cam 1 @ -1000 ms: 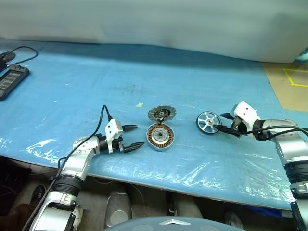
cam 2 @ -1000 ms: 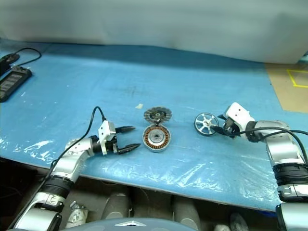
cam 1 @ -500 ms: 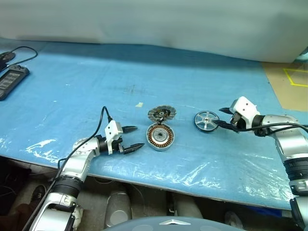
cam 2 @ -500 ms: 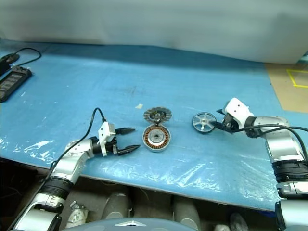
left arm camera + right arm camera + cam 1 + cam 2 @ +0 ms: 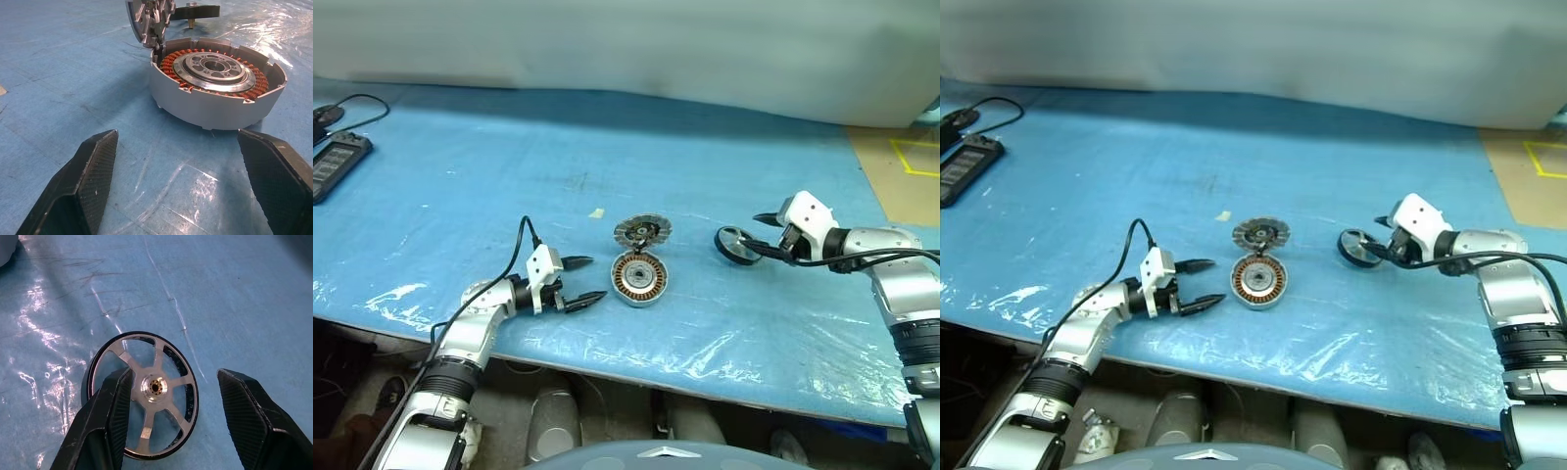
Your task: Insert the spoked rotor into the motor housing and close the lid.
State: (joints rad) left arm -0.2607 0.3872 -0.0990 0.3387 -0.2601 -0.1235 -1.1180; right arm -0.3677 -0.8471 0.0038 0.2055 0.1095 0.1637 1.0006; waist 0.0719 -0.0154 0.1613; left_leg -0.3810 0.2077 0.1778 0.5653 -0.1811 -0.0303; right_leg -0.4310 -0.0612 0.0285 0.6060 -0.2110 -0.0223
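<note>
The motor housing (image 5: 639, 277) lies on the blue cover with its copper windings and silver centre showing (image 5: 215, 83). Its grey finned lid (image 5: 642, 232) stands open at the far side. My left gripper (image 5: 597, 277) rests just left of the housing, open and empty. To the right, the spoked rotor (image 5: 736, 245) is tipped partway up, with its spoked face (image 5: 146, 391) turned toward my right gripper (image 5: 754, 233). That gripper is open. One finger (image 5: 110, 421) overlaps the rotor's rim and the other (image 5: 249, 416) stands apart from it. I cannot tell whether the finger bears the rotor.
A black device (image 5: 335, 162) with a cable lies at the far left edge. A small pale scrap (image 5: 596, 212) sits behind the housing. A brown board with yellow tape (image 5: 911, 176) adjoins the cover at the right. The table's front edge (image 5: 636, 357) runs closer to the left gripper than to the right.
The right gripper has risen slightly and shifted left. The rotor has tipped from showing its face to the head camera to standing at a slant. The left arm has kept still.
</note>
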